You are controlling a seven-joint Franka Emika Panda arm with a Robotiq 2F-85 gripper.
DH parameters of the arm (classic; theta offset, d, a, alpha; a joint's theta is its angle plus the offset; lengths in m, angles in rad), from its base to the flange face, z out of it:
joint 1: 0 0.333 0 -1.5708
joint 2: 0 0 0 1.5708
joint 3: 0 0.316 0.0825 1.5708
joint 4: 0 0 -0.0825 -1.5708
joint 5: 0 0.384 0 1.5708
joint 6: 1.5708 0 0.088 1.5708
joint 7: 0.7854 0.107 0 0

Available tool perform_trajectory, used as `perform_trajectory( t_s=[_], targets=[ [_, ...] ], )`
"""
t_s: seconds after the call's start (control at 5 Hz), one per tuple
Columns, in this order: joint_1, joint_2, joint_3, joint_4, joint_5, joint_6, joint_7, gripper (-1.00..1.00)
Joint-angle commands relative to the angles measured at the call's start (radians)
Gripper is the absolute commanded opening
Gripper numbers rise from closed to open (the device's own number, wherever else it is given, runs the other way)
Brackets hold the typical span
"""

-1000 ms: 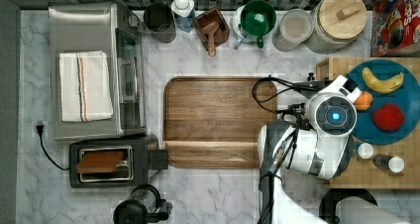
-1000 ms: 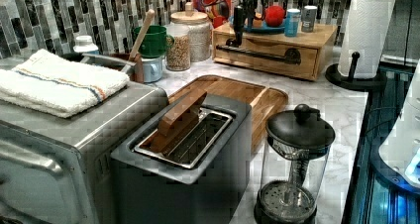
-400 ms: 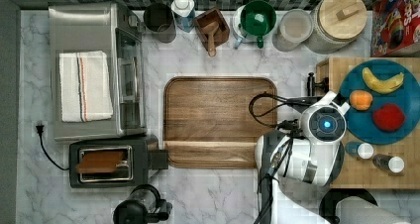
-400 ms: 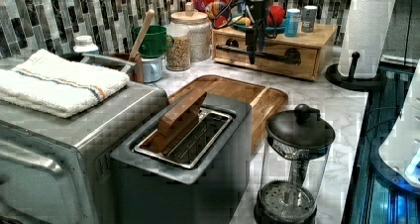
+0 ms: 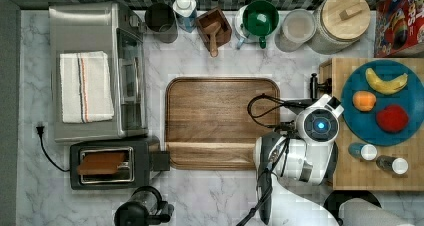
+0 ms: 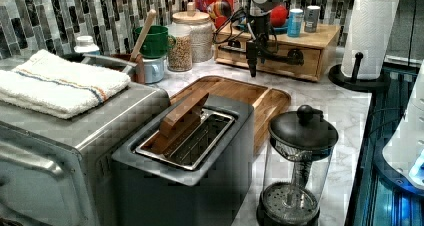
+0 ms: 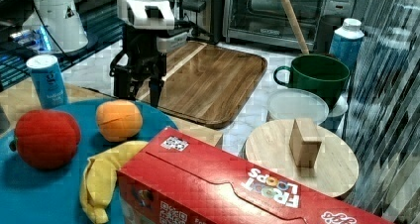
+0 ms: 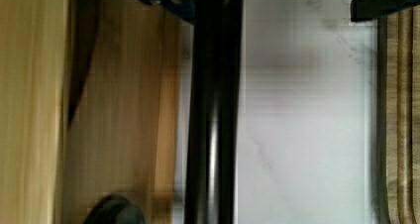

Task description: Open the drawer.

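Drawer sits closed in the wood box by the marble counter. Its black bar handle runs between the gripper fingers – open, nothing held. IMO close squarely on the bar, then pull straight out – no twisting

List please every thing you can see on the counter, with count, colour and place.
drawer: 1, light wood, black bar handle, counter's far end in the left view
tray: 1, brown, counter middle
toaster oven: 1, silver, the top view's left
towel: 1, white, on the oven
toaster: 1, black, below the oven
plate: 1, blue, above the drawer, holding fruit
mug: 1, green, back row
tool: 1, black, at the handle
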Motion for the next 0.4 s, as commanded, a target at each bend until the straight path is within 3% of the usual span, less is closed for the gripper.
perform_trajectory(
  t_s=[0.2, 0.4],
  targets=[
    [0.135, -0.100, 0.072, 0.012, 0.063, -0.100, 0.254, 1.00],
    [0.136, -0.063, 0.118, 0.021, 0.085, -0.064, 0.249, 1.00]
  ],
)
